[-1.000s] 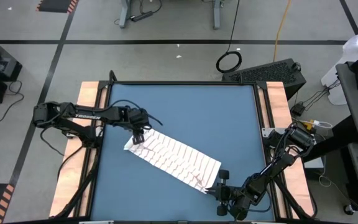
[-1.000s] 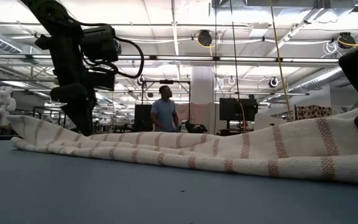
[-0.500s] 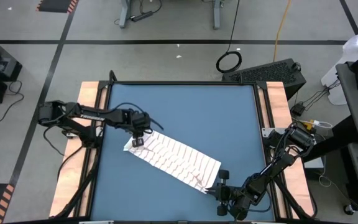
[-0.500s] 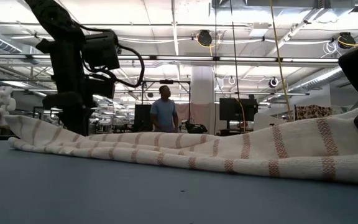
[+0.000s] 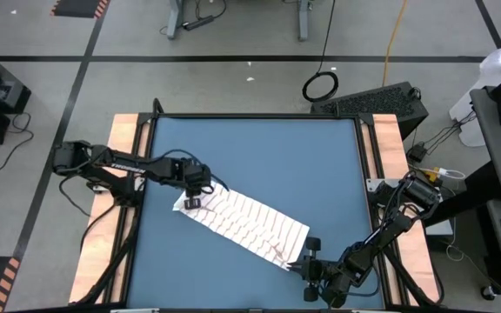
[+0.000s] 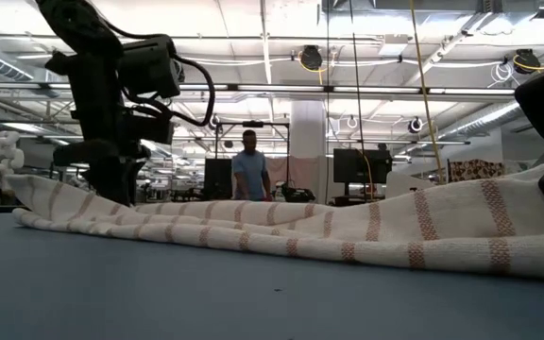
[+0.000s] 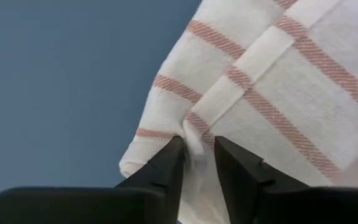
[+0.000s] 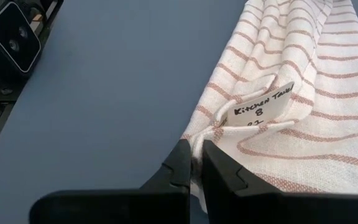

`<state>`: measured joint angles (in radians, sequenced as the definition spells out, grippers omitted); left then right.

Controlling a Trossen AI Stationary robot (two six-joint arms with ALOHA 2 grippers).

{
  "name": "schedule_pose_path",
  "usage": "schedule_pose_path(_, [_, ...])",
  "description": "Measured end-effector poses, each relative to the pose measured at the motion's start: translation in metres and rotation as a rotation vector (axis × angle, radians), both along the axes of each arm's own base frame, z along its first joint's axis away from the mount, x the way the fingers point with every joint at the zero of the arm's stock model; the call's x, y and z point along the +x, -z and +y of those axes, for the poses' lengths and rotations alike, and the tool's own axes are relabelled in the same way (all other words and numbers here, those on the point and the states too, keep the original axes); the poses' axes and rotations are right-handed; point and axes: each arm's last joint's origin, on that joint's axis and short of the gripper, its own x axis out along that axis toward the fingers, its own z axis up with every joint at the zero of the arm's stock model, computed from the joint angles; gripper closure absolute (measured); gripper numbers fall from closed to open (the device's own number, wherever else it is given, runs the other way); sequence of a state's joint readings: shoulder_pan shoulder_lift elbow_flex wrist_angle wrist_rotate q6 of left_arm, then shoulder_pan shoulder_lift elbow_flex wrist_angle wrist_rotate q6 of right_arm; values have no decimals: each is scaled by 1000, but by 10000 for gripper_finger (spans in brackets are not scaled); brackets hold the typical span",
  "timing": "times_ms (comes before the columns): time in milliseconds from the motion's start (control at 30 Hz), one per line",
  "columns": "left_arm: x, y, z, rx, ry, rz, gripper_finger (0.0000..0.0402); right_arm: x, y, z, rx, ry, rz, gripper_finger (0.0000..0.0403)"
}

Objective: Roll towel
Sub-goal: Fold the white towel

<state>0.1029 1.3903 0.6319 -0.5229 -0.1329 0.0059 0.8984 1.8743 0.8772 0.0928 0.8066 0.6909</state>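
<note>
Thin white cloth towel with narrow reddish stripes lies folded into a long band, slanting across the near half of the blue tabletop, left end farther, right end nearer. Left gripper is closing on a fold at the towel's left end. Right gripper is clamped on the right-end corner beside a small white label.

Risks: the left pinch may be shallow, only a thin ridge of cloth, and may slip on lifting. Uneven pulling could skew or loosen the roll.
</note>
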Motion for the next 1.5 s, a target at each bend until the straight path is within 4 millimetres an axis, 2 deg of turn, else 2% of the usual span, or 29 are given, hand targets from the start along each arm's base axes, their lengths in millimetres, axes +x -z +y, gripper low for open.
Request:
schedule_pose_path(100, [0, 0, -3, 1, 10, 0, 288, 0, 0, 0, 0, 0, 0, 394])
schedule_pose_path(167, [0, 0, -3, -3, -3, -2, 294, 0, 0, 0, 0, 0, 0, 394])
schedule_pose_path(367, [0, 0, -2, 21, -20, -2, 358, 0, 0, 0, -2, -1, 0, 394])
schedule_pose_path(467, [0, 0, -1, 45, -27, -1, 374, 0, 0, 0, -2, -1, 0, 394])
schedule_pose_path(667, [3, -4, -2, 29, -22, -14, 372, 0, 0, 0, -2, -1, 0, 394])
schedule_pose_path(867, [7, -15, -6, 14, -15, -67, 379, 0, 0, 0, -1, 0, 0, 394])
schedule_pose_path(1133, [4, -17, -6, 27, 8, -45, 305, 0, 0, 0, -3, 3, -2, 394])
schedule_pose_path(1200, [4, -17, -6, 23, 8, -44, 308, 0, 0, 0, -4, 2, -3, 394])
schedule_pose_path(1500, [4, -17, -6, 30, 33, -39, 370, 0, 0, 0, -10, -1, -1, 394])
